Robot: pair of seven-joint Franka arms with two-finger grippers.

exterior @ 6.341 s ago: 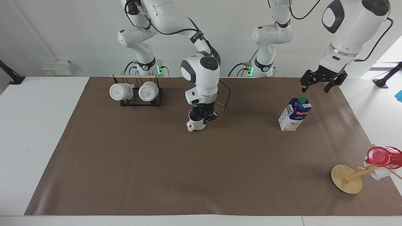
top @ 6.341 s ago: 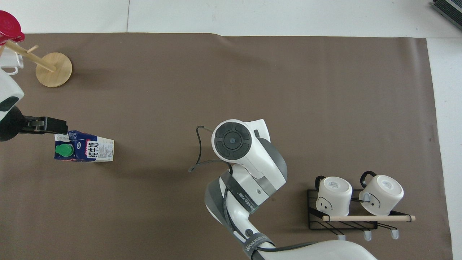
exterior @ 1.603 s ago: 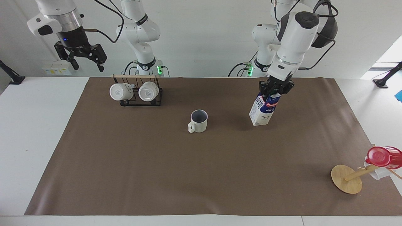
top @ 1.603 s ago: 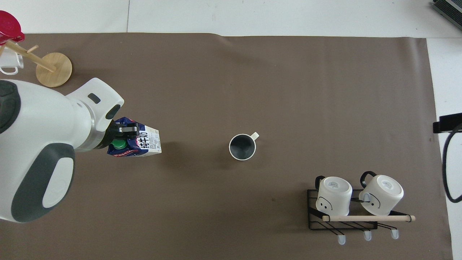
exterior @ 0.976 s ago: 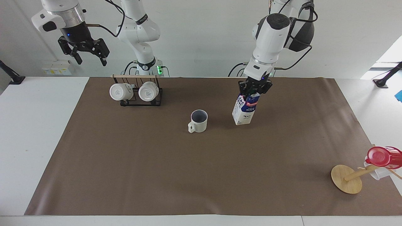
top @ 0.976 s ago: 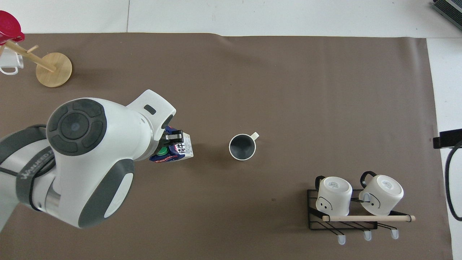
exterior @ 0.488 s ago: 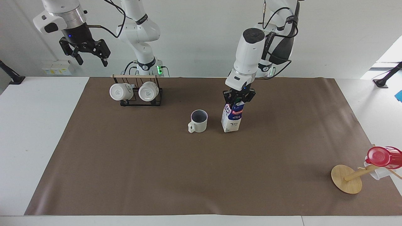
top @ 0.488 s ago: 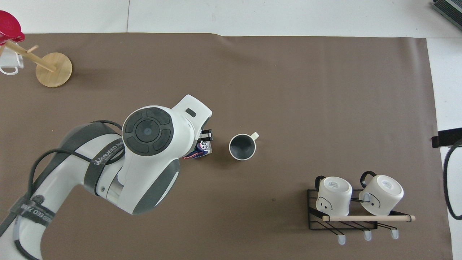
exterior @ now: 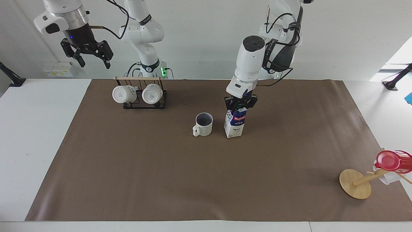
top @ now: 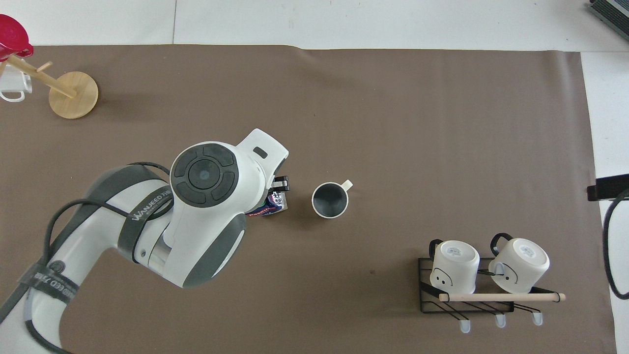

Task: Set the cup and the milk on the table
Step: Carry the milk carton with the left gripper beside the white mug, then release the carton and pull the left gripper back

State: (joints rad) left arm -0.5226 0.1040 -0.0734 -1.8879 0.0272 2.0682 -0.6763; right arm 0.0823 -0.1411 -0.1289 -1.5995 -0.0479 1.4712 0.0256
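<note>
Left gripper (exterior: 240,106) clamped on upright milk (exterior: 235,124) beside cup (exterior: 203,124); right gripper (exterior: 91,57) spread apart.

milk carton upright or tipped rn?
Upright. The milk stands with its base on the brown sheet of the table beside the cup; the left gripper grips its top.

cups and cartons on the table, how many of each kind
Cream smooth cup: 1
White mugs on the black rack, one and the other: 2
Red translucent cup on the wooden stand: 1
White mug on that same stand: 1
Milk carton, held at its top by the left gripper: 1
Total: 6
</note>
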